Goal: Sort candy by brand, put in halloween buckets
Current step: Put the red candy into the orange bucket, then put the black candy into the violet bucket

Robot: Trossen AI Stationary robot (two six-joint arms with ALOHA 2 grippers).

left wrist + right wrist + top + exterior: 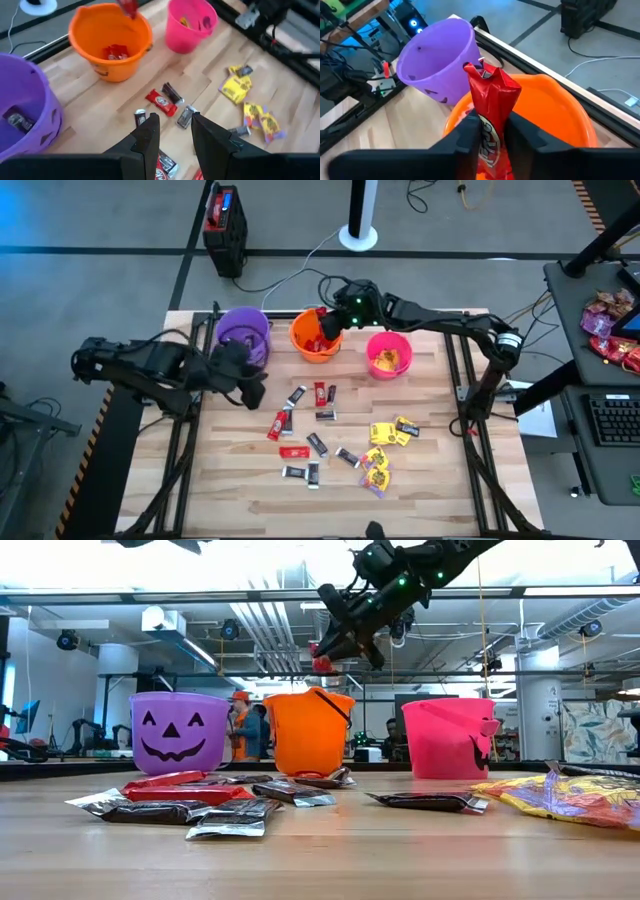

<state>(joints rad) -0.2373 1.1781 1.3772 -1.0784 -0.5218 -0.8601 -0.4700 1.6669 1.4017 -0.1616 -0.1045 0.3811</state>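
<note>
Glossy and crinkled, a red wrapped bar (492, 112) stands between the two dark fingers of the right gripper (492, 137), which pinch it directly over the round orange bucket (560, 107); more red bars (115, 51) lie on that bucket's floor. Beside it stand the purple bucket (243, 332), with a smiling face moulded on its smooth plastic wall, and the pink bucket (388, 355), holding yellow packets. On the pale wooden table (450, 480) lie scattered red bars, dark bars (317, 444) and yellow crinkly packets (385, 435). The left gripper (172, 131) hovers over the bars near the purple bucket, fingers narrowly apart and empty.
</note>
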